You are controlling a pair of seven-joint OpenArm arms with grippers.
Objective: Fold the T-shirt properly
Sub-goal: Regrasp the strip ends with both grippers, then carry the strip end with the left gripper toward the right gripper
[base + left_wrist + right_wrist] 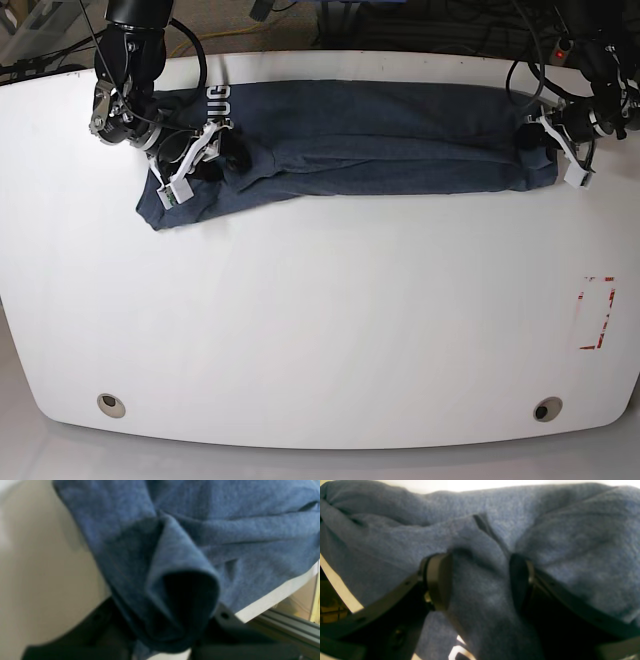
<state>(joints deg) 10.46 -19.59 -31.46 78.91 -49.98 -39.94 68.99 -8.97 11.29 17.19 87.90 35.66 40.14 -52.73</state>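
The T-shirt (360, 135) is stretched between both tools: one end is clamped by the right gripper (480, 580), the other by the left gripper (548, 150).

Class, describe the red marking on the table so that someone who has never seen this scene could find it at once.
Start at the white table and follow its bare surface to the base view's right side, below the T-shirt. The red marking is a small broken rectangular outline, the only red shape on the tabletop.
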